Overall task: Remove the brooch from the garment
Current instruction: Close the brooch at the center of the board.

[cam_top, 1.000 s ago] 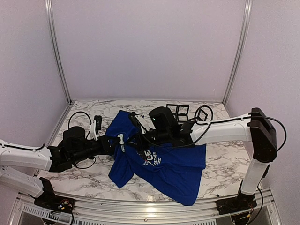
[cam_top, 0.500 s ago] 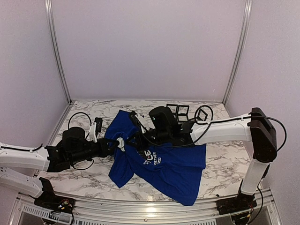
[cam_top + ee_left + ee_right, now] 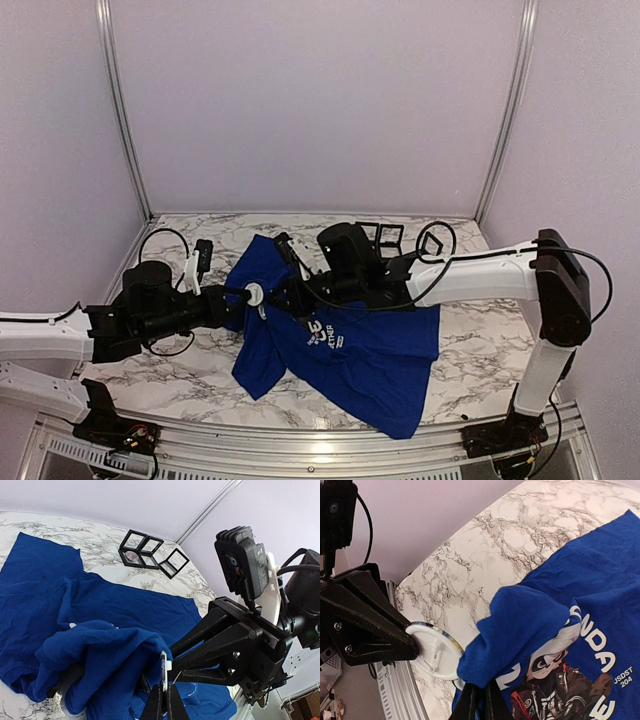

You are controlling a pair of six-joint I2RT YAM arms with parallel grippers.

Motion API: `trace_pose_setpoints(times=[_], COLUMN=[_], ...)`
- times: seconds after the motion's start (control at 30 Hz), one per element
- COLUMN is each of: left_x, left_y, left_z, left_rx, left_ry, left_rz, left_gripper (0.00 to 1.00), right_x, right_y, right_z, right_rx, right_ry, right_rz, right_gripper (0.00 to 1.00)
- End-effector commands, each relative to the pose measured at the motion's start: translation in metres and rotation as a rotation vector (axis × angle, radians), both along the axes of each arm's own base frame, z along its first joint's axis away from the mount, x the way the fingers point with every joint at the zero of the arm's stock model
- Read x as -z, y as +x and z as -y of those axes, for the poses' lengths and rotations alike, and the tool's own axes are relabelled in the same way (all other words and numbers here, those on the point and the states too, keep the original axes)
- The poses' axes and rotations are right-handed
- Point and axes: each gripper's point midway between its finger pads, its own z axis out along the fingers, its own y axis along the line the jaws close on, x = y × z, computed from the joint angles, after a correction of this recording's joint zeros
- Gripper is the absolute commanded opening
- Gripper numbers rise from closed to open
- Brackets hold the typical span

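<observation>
The garment (image 3: 370, 350) is a royal-blue T-shirt with a panda print (image 3: 555, 660), lying crumpled on the marble table. The brooch (image 3: 252, 294) is a round white disc. My left gripper (image 3: 163, 701) is shut on its edge and holds it just above the cloth. In the right wrist view the brooch (image 3: 432, 652) shows its white back and clasp, its edge touching a raised blue fold. My right gripper (image 3: 480, 702) is shut on that fold of the garment (image 3: 530, 630), right beside the brooch. Whether the pin still passes through the cloth is hidden.
Black open square frames (image 3: 380, 236) stand at the back of the table, also seen as frames (image 3: 147, 552) in the left wrist view. A black cable loop (image 3: 165, 245) lies at the back left. The metal rail (image 3: 300, 455) runs along the near edge.
My left arm has drawn back to the left, carrying the brooch slightly left and up. The right gripper stays on the raised fold.
</observation>
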Motion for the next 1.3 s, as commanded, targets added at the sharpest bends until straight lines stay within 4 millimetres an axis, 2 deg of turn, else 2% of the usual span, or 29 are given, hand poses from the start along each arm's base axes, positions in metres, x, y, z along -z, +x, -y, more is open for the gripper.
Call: trace_pose_setpoints(times=[0.0,0.13,0.23,0.43,0.57,0.9,1.27], left_x=[-0.033,-0.05,-0.061,-0.082,-0.094,-0.112,-0.121], left_y=[0.005,0.01,0.013,0.019,0.02,0.024,0.021], left_z=[0.002,0.007,0.011,0.024,0.033,0.049,0.055], left_rx=[-0.002,-0.001,0.002,0.034,0.059,0.101,0.136], left_ry=[-0.036,-0.061,-0.086,-0.145,-0.186,-0.26,-0.331], left_rz=[0.056,0.077,0.089,0.105,0.114,0.137,0.147], left_gripper=[0.0,0.0,0.0,0.0,0.0,0.0,0.0], right_x=[-0.047,-0.07,-0.081,-0.099,-0.105,-0.119,-0.127], right_y=[0.006,0.01,0.018,0.026,0.02,0.015,0.013], right_z=[-0.004,0.004,0.016,0.04,0.042,0.05,0.053], right_rx=[0.017,0.054,0.092,0.108,0.065,0.016,-0.012], right_ry=[0.069,0.091,0.117,0.251,0.323,0.518,0.622], right_rz=[0.067,0.101,0.107,0.07,0.056,0.024,-0.023], right_gripper=[0.15,0.31,0.39,0.49,0.54,0.55,0.46])
